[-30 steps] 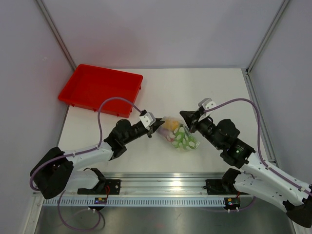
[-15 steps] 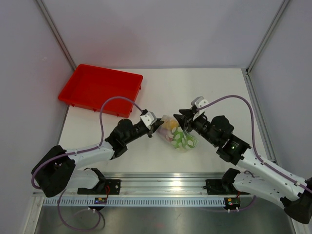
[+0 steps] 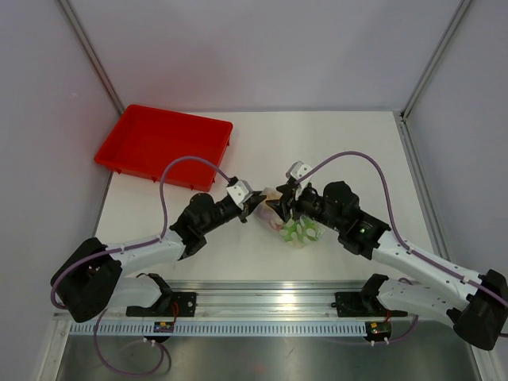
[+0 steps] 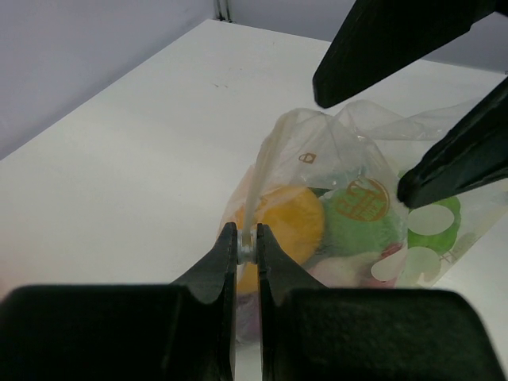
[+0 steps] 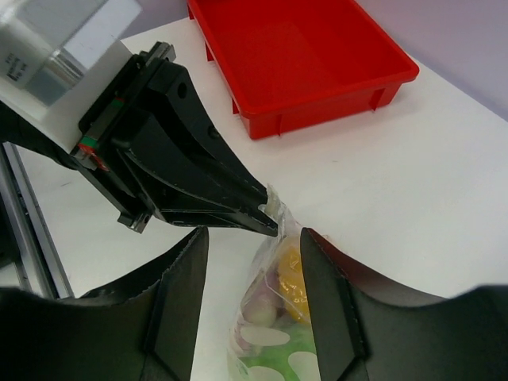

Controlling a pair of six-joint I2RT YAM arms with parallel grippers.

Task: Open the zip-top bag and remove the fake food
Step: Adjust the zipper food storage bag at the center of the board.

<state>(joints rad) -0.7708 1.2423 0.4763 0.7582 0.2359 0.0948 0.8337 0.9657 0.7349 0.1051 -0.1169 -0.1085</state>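
1. Top view: your left gripper (image 3: 255, 205) is clamped on the zip-top bag (image 3: 302, 232) at its 10 o'clock corner. Your right gripper (image 3: 283, 208) is spread over the same end and holds nothing. The bag lies mid-way across the white table (image 3: 357, 151), with the red tray (image 3: 163, 147) well apart at 10 o'clock. The bag's long axis runs from the mouth at 10 o'clock to the bottom at 4 o'clock.
2. Left wrist view: the jaws pinch a thin fold of the rim. The fake food sits just behind it, with a yellow piece (image 4: 282, 226) beside a green piece (image 4: 357, 214). Expect light, soft, slippery film that crumples rather than resists.
3. Right wrist view: the right jaws straddle the raised mouth, which peaks at 12 o'clock. Take the free lip close to the zip, opposite the held fold.
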